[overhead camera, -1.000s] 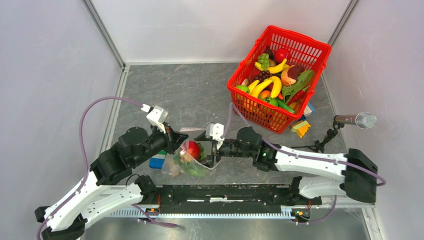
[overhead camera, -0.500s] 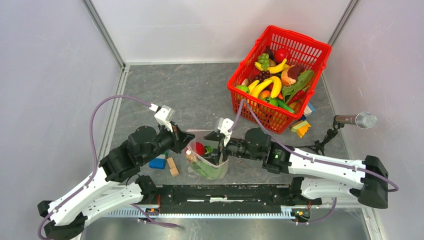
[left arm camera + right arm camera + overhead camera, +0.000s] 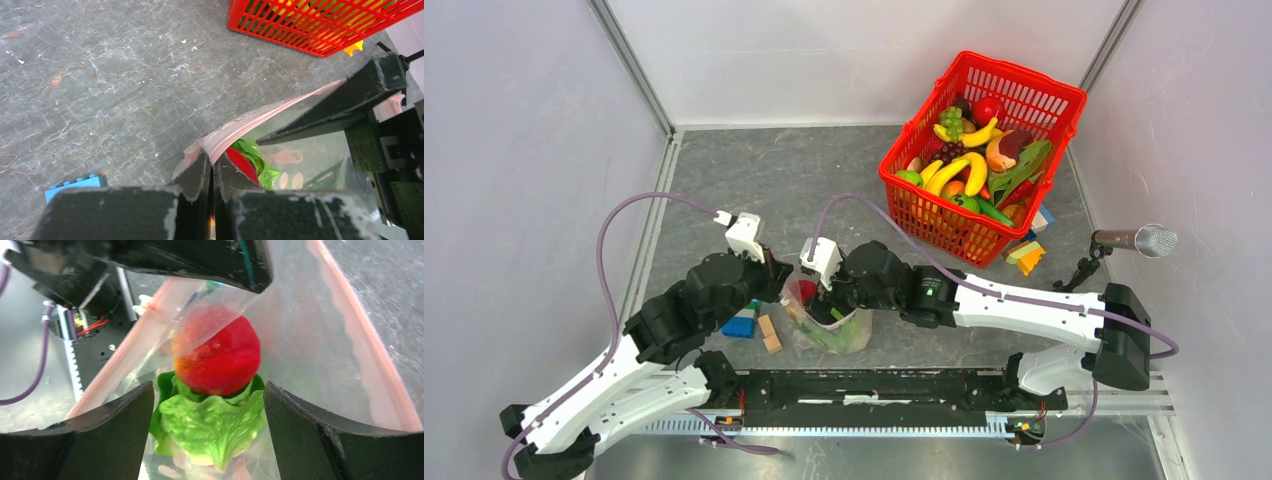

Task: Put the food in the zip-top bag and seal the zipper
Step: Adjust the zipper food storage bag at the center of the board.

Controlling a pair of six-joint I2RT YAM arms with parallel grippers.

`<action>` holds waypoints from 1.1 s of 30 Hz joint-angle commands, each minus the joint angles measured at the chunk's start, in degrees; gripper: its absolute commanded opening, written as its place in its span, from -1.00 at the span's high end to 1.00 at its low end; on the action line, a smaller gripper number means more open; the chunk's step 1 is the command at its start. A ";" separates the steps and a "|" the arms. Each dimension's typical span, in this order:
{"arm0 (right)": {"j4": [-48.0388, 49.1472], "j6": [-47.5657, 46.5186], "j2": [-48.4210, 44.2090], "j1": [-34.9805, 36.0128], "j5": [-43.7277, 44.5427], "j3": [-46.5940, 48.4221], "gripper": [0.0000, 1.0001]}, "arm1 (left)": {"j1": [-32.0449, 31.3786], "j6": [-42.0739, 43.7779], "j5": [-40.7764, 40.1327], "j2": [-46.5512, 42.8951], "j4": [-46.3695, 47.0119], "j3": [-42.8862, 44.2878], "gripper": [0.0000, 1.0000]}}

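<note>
The zip-top bag (image 3: 836, 330) stands on the grey desk (image 3: 804, 190) toward 6 o'clock, just in front of the arm bases, mouth upward, with the two grippers meeting over it. The left gripper (image 3: 210, 162) comes in from 9 o'clock with its fingers pressed together, pinching the near end of the pink zipper (image 3: 260, 117) and holding that edge of the mouth up. The right gripper (image 3: 207, 390) reaches in from 3 o'clock with its fingers spread wide over the open mouth, gripping nothing. Inside the bag a red apple (image 3: 220, 357) rests on a leaf of green lettuce (image 3: 210, 425). A blue block (image 3: 741, 326) and small wooden cubes (image 3: 770, 335) lie just beside the bag at its 9 o'clock. The red mesh basket (image 3: 1024, 75), heaped with more toy fruit and vegetables, sits well apart at 2 o'clock.
</note>
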 commanded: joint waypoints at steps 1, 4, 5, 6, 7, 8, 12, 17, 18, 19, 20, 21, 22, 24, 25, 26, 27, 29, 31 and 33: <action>-2.68 -1.81 -2.22 1.06 -4.40 6.73 -0.59 | 0.44 0.69 -4.58 -0.85 0.74 0.16 0.96; -4.52 -1.30 -3.09 1.09 2.48 8.18 -0.30 | 0.44 0.93 -2.91 -1.18 1.89 0.40 0.96; -7.68 -1.53 -1.92 1.11 4.75 9.42 -0.24 | 0.44 1.09 -2.49 -1.46 2.32 0.44 0.96; -10.18 -1.71 -0.61 1.09 6.76 10.52 -0.23 | 0.44 1.38 -2.02 -1.69 2.73 0.64 0.96; -12.64 -1.72 1.00 1.13 8.10 10.97 -0.17 | 0.44 1.49 -1.73 -1.65 2.98 0.89 0.95; -13.87 -1.95 2.65 1.09 8.45 10.71 -0.02 | 0.44 1.69 -1.38 -1.56 2.94 1.25 0.95; -20.93 -2.36 9.29 1.26 11.27 12.40 0.42 | 0.44 2.07 -0.55 -0.44 2.70 2.07 0.96; -19.37 -4.00 10.58 1.50 8.36 11.45 0.47 | 0.44 1.98 0.23 -0.66 3.62 2.40 0.96; -20.24 -3.98 11.63 1.47 7.71 12.12 0.48 | 0.44 2.05 0.37 -0.76 3.64 2.67 0.96; -21.18 -5.33 13.06 1.47 6.88 12.60 0.48 | 0.44 2.14 0.46 -0.78 3.56 3.01 0.96; -21.41 -5.96 14.03 1.54 5.21 12.83 0.48 | 0.44 2.16 0.37 -0.89 3.48 3.32 0.96; -19.50 -6.07 14.39 1.48 3.20 11.71 0.47 | 0.44 2.12 0.08 -1.02 3.47 3.43 0.95; -16.74 -5.99 14.16 1.44 0.74 9.27 0.47 | 0.44 2.03 -0.17 -1.29 3.47 3.43 0.96; -9.99 -4.65 13.27 1.44 -3.22 4.69 0.46 | 0.49 1.33 -0.86 -2.09 3.64 2.89 0.96; -7.74 -3.01 13.08 1.43 -3.32 2.50 0.45 | 0.45 0.77 -1.21 -2.71 3.71 2.48 0.95; -5.40 -2.16 13.27 1.22 -3.36 1.09 0.44 | 0.44 0.15 -1.62 -3.50 4.00 1.86 0.96; -3.50 -0.84 13.62 0.92 -3.22 -0.46 0.42 | 0.44 -0.53 -1.87 -4.16 4.52 1.09 0.96; -1.63 1.45 15.20 0.65 -3.16 -1.58 0.42 | 0.44 -1.90 -2.57 -5.99 5.51 -0.17 0.96; 1.28 2.79 16.27 0.70 -4.38 -3.60 0.40 | 0.44 -2.62 -3.01 -7.41 5.75 -0.77 0.95; 4.78 4.25 17.21 0.33 -5.10 -5.61 0.38 | 0.44 -2.64 -3.54 -8.52 5.49 -0.79 0.96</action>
